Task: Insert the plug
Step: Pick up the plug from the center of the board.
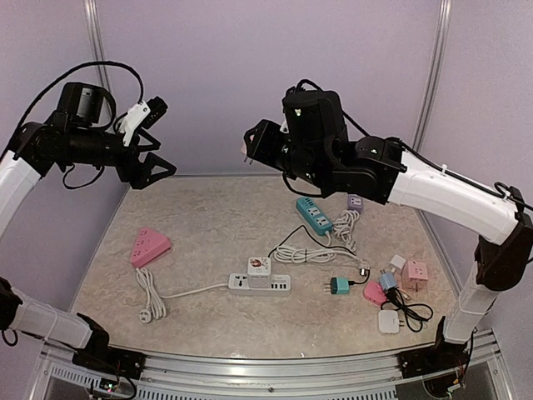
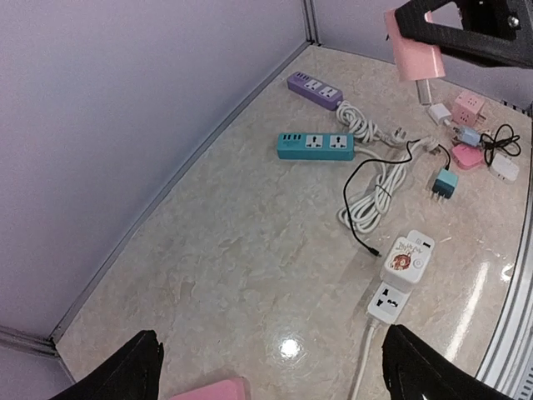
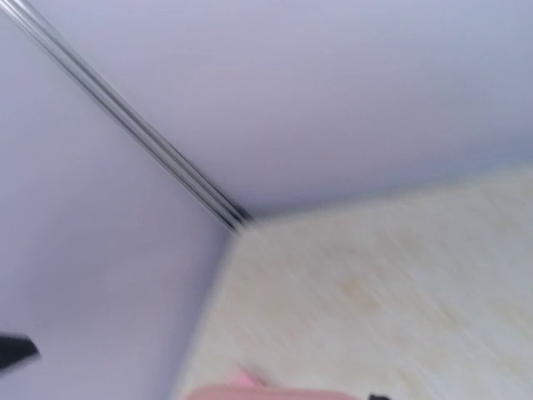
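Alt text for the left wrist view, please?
The right gripper holds a pink wall plug, prongs exposed, over a beige marbled table bearing a purple power strip, a teal power strip and a white power strip. The left gripper stands open at the bottom.

Right wrist view: whole frame smeared. The wall seam (image 3: 141, 137) reads only as streaks. A pink shape (image 3: 266, 392) is cut by the bottom edge and can't be identified. A dark tip (image 3: 15, 350) is mostly off the left edge.

Left wrist view: the left gripper (image 2: 271, 371) shows only the ends of its spread fingers (image 2: 125, 371) at the bottom edge. A pink block (image 2: 208, 389) is cropped there too. The pink plug (image 2: 414, 54), clamped in the right gripper (image 2: 425, 29), is just below the top edge.

Top view: the plug is small but visible. The adapters (image 1: 398, 282) overlap.
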`<state>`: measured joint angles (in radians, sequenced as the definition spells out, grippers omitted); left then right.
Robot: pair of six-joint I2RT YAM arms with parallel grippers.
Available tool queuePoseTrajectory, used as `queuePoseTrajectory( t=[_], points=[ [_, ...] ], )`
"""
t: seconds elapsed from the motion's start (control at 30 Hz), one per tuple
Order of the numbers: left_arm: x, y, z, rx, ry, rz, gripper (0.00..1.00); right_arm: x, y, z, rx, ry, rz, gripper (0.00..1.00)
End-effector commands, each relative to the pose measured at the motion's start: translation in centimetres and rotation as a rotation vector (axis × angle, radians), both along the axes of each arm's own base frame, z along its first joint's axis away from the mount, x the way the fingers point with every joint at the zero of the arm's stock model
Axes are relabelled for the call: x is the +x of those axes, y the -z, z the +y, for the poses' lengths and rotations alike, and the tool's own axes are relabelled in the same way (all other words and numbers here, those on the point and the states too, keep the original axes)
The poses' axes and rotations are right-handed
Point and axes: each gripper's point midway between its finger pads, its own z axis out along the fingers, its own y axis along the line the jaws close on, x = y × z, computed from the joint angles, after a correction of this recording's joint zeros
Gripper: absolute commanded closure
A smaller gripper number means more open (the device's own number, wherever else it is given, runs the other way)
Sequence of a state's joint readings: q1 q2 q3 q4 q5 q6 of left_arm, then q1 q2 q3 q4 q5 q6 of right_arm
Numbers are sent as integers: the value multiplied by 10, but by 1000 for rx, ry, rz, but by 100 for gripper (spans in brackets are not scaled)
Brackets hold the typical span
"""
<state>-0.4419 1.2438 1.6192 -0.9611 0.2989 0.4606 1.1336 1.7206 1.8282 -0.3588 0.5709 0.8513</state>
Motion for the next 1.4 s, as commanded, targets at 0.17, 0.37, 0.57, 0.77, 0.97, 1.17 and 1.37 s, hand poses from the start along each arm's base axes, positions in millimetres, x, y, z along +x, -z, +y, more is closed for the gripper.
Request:
queuePoseTrajectory(
  t=[0.17, 0.37, 0.57, 0.77, 0.97, 1.17, 1.37],
  points=[
    [-16, -33, -60, -142, 130, 7, 11, 0, -46, 52, 205, -83, -150, 100],
    [-17, -44, -90, -133, 210, -32, 11, -6, -48, 67, 256, -133, -130, 100],
    [-11, -39, -98, -137, 220, -17, 29, -10, -44, 74, 269, -158, -111, 100],
    [-11, -47, -99, -161, 217, -24, 38, -10, -37, 78, 277, -168, -88, 100],
    [-9, -50, -100, -172, 214, -27, 57, -12, -34, 83, 287, -187, -77, 100],
    [-9, -48, -101, -171, 219, -21, 93, -14, -34, 84, 287, -201, -75, 100],
    [-12, -47, -100, -166, 228, -10, 100, -16, -37, 88, 270, -252, -95, 86]
  ],
)
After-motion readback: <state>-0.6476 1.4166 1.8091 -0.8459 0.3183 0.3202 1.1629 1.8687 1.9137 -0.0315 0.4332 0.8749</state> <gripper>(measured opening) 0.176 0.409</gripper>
